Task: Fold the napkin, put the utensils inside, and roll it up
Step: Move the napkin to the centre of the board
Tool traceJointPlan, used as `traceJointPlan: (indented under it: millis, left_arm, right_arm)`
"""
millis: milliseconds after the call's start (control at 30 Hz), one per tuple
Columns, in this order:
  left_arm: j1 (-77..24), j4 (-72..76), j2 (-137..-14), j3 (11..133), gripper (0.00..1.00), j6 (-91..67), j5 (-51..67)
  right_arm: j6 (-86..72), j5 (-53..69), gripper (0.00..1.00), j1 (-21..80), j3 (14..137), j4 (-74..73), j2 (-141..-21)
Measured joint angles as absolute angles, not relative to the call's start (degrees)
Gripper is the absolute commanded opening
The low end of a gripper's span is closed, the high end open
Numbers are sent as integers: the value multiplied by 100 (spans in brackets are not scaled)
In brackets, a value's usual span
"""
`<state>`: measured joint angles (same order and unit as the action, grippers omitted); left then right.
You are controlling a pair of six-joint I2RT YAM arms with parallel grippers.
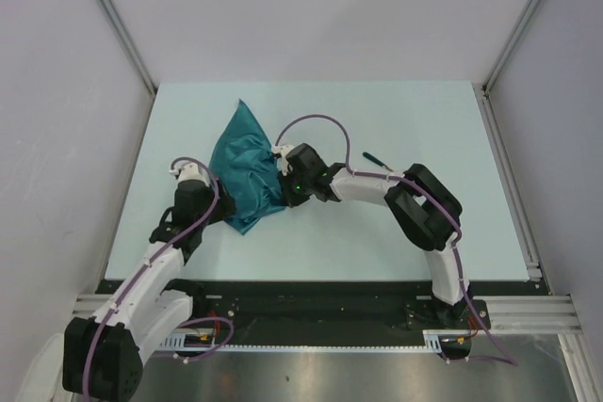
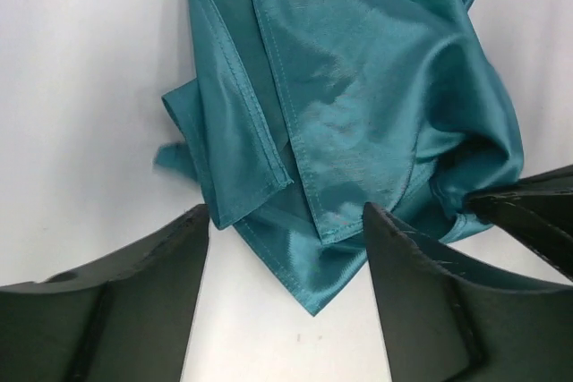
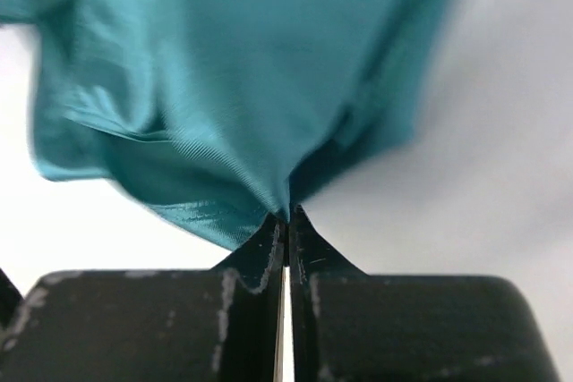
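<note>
Both hands are working the folding step, I reckon: my right hand [image 3: 286, 219] is pinching the napkin [image 1: 240, 174], bunched left of centre on the desk [image 1: 405, 120]; my left hand [image 2: 285, 214] is hovering open astride its near corner, needing to close there next.

White arms [image 1: 366, 187], black joints [image 1: 424, 206], purple cables [image 1: 316, 118], black hands [image 2: 285, 209]

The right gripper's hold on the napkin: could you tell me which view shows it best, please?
Right wrist: the right gripper is shut on a pinch of napkin, close up. Top external shows it at the napkin's edge, pinch hidden; left wrist catches only its tip.
</note>
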<state>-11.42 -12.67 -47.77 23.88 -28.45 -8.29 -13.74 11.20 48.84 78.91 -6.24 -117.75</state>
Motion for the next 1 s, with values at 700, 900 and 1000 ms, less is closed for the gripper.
traceJointPlan:
  millis: [700,900,1000]
  left_arm:
    - [-2672,-1111,-7028,3341,55,-2493,-2134]
    - [-2449,-1500,-7002,3439,51,-2637,-2342]
    - [-2217,-1730,-7166,3605,48,-2749,-2349]
  right_arm:
    - [-1483,545,0,3813,5590,-952,-9904]
    - [-1490,539,0,3809,5592,-958,-9904]
    - [-1487,541,0,3785,5592,-961,-9904]
